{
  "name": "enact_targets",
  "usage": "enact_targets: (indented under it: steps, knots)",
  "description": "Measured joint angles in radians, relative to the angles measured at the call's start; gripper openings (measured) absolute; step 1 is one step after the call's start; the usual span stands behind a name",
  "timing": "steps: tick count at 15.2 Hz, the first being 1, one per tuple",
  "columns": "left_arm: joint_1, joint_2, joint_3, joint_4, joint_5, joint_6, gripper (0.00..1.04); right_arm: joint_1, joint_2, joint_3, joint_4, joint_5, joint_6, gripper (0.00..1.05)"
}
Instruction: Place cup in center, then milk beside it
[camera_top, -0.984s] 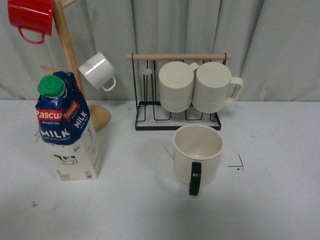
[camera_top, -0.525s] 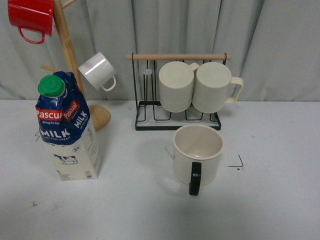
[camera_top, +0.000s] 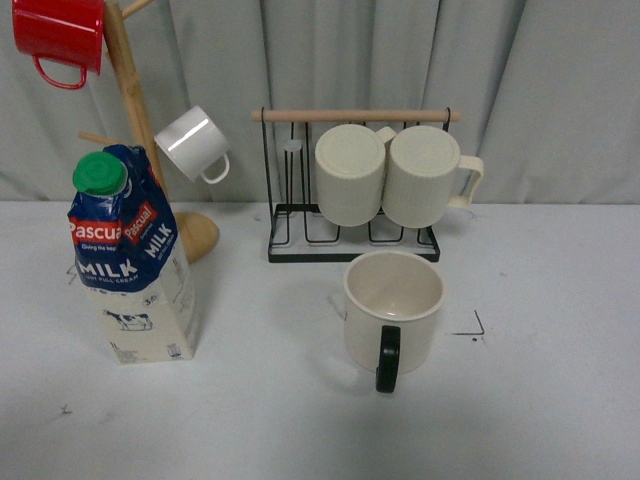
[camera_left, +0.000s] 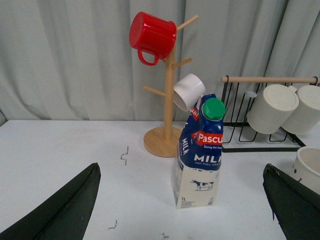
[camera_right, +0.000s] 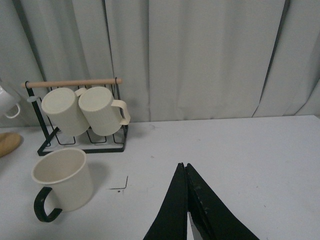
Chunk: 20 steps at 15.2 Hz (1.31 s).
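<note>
The cream cup (camera_top: 393, 312) with a black loop handle stands upright in the middle of the pale grey table, handle toward me, next to a black corner mark (camera_top: 476, 326). It also shows in the right wrist view (camera_right: 62, 180) and at the edge of the left wrist view (camera_left: 309, 167). The milk carton (camera_top: 130, 258) stands upright at the left; in the left wrist view (camera_left: 200, 152) it stands ahead, between the open fingers. My left gripper (camera_left: 182, 200) is open and empty. My right gripper (camera_right: 183, 167) is shut and empty, off to one side of the cup. Neither arm shows in the front view.
A black wire rack (camera_top: 352, 238) with two ribbed cream mugs (camera_top: 390, 175) stands behind the cup. A wooden mug tree (camera_top: 135, 110) behind the carton holds a red mug (camera_top: 60, 35) and a small white mug (camera_top: 193, 143). A grey curtain closes the back.
The whole front view has shifted by a few pixels; no object on the table has moved.
</note>
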Motion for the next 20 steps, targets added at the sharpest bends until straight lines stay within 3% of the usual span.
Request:
enact_targets:
  steps: [2,7,8,9,10,13,15,20]
  knots:
    - [0.000,0.000,0.000,0.000,0.000,0.000,0.98,0.000,0.000,0.000,0.000,0.000,-0.001,0.14]
    - [0.000,0.000,0.000,-0.001,0.000,0.000,0.98,0.000,0.000,0.000,0.000,0.000,-0.001,0.75]
    - [-0.004,0.102,0.077,-0.202,-0.021,-0.071,0.98,0.000,0.000,0.000,0.000,0.000,-0.001,0.87]
    - [-0.010,0.235,0.135,-0.249,-0.038,-0.124,0.98,0.000,0.000,0.000,0.000,-0.001,-0.001,0.95]
    - [-0.016,0.366,0.186,-0.192,-0.056,-0.170,0.98,0.000,0.000,0.000,0.001,-0.001,0.000,1.00]
    - [-0.081,0.655,0.339,0.043,-0.076,-0.195,0.98,0.000,0.000,0.000,0.000,-0.001,-0.001,0.98]
    - [-0.147,1.049,0.549,0.244,-0.097,-0.133,0.98,0.000,0.000,0.000,0.000,-0.001,-0.001,0.98]
    - [-0.169,1.449,0.797,0.288,-0.110,-0.008,0.98,0.000,0.000,0.000,0.000,-0.001,-0.001,0.98]
